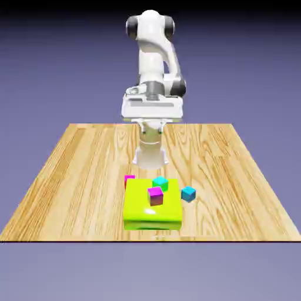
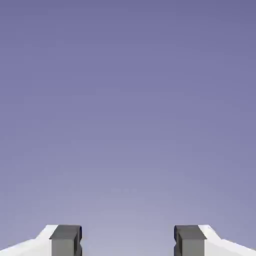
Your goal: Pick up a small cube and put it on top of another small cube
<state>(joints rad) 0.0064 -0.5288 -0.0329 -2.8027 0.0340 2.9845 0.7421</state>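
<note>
Gripper (image 2: 127,242): jaws apart, nothing between them.
Pink cube (image 1: 129,179): beside slab's (image 1: 141,213) far corner.
Table (image 1: 70,188): bare wood along both side edges.

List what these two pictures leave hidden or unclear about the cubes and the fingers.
- Pink cube: exterior view, mostly hidden behind the green slab; whether they touch is unclear.
- Cubes, slab and table: missing from the hand view, which shows only backdrop between the open fingers.
- Fingers: exterior view, small and unclear just below the arm's hand.
- Cube faces turned away: unseen.
</note>
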